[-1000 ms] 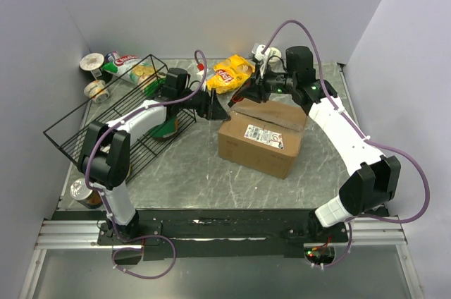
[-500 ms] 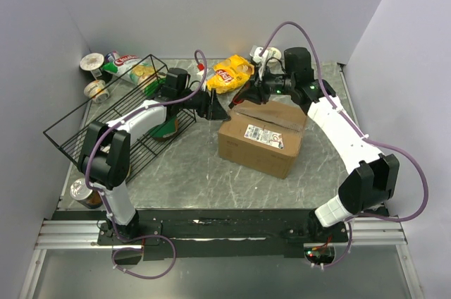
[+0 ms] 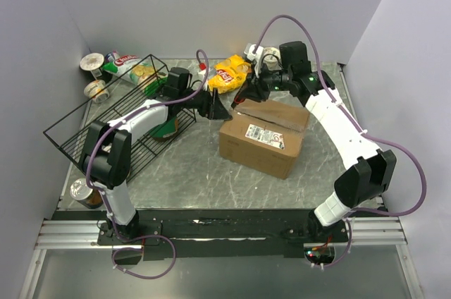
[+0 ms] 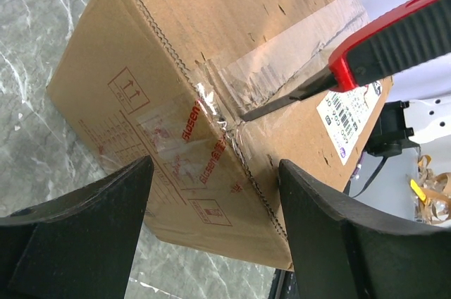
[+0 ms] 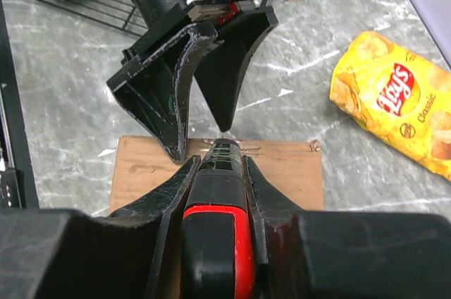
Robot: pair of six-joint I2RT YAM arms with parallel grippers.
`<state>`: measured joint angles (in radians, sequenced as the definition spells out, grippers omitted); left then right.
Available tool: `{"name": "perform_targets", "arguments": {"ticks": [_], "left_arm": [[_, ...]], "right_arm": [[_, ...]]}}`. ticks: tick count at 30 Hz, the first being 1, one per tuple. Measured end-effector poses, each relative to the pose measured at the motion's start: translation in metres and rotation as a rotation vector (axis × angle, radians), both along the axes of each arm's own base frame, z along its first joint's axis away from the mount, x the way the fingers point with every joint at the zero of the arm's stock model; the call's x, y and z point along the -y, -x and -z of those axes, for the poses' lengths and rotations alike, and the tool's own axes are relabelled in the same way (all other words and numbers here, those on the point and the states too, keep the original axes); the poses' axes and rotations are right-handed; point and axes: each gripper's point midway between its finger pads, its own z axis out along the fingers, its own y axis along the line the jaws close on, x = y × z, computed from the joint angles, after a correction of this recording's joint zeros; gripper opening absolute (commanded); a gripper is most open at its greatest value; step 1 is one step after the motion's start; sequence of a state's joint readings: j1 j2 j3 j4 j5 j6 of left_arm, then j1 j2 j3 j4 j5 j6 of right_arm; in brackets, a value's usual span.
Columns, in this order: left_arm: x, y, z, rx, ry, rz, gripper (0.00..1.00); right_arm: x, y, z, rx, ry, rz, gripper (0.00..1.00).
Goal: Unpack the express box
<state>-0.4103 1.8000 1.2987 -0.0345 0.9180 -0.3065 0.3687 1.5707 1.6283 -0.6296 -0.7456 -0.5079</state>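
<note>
Express box (image 3: 261, 140), apparently sealed, meets the cutter (image 4: 373, 49) gripped in right jaws; left jaws gape.

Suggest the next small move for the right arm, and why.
Probably draw the box cutter back along the tape seam. The right gripper is shut on it, the blade tip sits at the seam's end, at the edge of the express box, and the seam looks uncut.

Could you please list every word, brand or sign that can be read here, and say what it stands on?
"Lay's Classic": on the yellow crisp bag.
"Glosen", then red characters I cannot make out: on the side of the brown cardboard express box.
Two-arrows handling sign: same side.
White shipping label: barcode and print too small to read.
</note>
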Motion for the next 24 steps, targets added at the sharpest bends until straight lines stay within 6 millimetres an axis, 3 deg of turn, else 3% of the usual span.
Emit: {"name": "perform_targets", "arguments": {"ticks": [24], "left_arm": [[0.005,-0.008,0.000,0.013,-0.023,-0.042,0.70]], "right_arm": [[0.016,0.001,0.004,0.014,0.032,0.051,0.00]]}}
